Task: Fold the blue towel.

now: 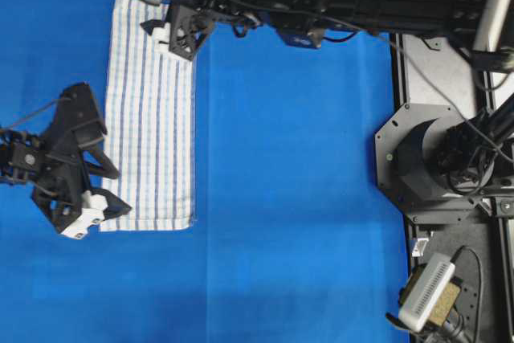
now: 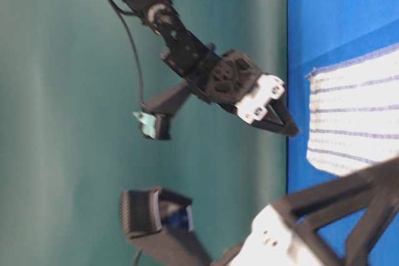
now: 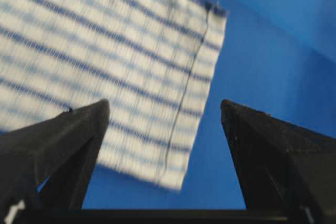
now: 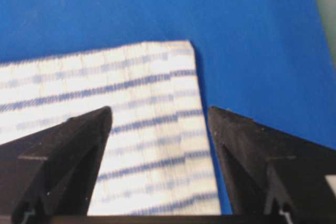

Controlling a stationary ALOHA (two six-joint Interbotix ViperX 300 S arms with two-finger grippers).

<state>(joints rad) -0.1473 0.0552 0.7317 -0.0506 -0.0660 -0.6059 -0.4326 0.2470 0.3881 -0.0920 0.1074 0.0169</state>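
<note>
The blue towel (image 1: 148, 118), white with thin blue stripes, lies flat as a long narrow strip on the left part of the blue table covering (image 1: 305, 198). My left gripper (image 1: 120, 192) hovers open at the towel's near left corner. In the left wrist view the towel's corner (image 3: 105, 51) shows between the spread fingers of this gripper (image 3: 164, 106), which hold nothing. My right gripper (image 1: 157, 14) is open over the towel's far end. In the right wrist view its fingers (image 4: 160, 111) straddle the towel's corner (image 4: 131, 77) without gripping it. The table-level view shows the towel's edge (image 2: 355, 116).
The right arm (image 1: 337, 6) reaches across the top of the table from its black base (image 1: 434, 158) on the right. A white box-shaped device (image 1: 426, 291) sits at the lower right beside the covering. A green wall (image 2: 62, 123) stands behind the table.
</note>
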